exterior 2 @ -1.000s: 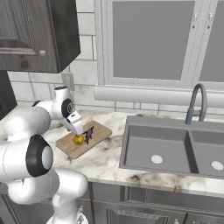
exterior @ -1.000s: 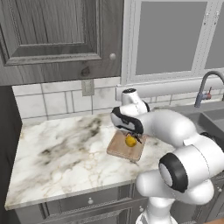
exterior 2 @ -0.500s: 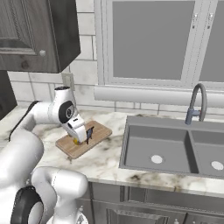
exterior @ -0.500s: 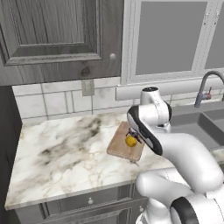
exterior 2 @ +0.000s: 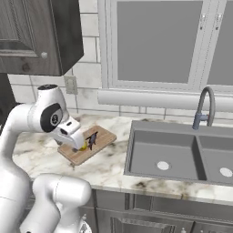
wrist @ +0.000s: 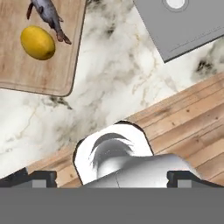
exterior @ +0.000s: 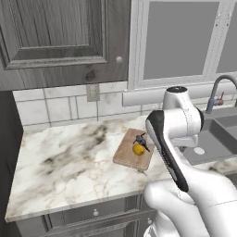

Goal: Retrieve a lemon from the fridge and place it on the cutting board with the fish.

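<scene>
The light-brown cutting board (exterior: 131, 156) lies on the marble counter, in front of the wall outlet. The yellow lemon (exterior: 138, 149) rests on it, right beside the dark fish (exterior: 143, 140), with nothing holding it. In the right base view the lemon (exterior 2: 83, 146) is partly hidden behind my arm, while the fish (exterior 2: 92, 139) and board (exterior 2: 102, 136) show. From high above, the hand view looks down on the lemon (wrist: 37, 42), fish (wrist: 49, 16) and board (wrist: 30, 74). My gripper (wrist: 109, 178) is open and empty, well clear of the board. The fridge is out of view.
A grey double sink (exterior 2: 182, 157) with a curved faucet (exterior 2: 205, 107) is set into the counter to the right of the board. Dark wall cabinets (exterior: 60, 37) hang over the counter. The counter's front edge and the wooden floor (wrist: 192, 118) lie below my hand.
My arm has lifted and pulled back from the board toward the counter's front edge. The lemon stays on the board beside the fish.
</scene>
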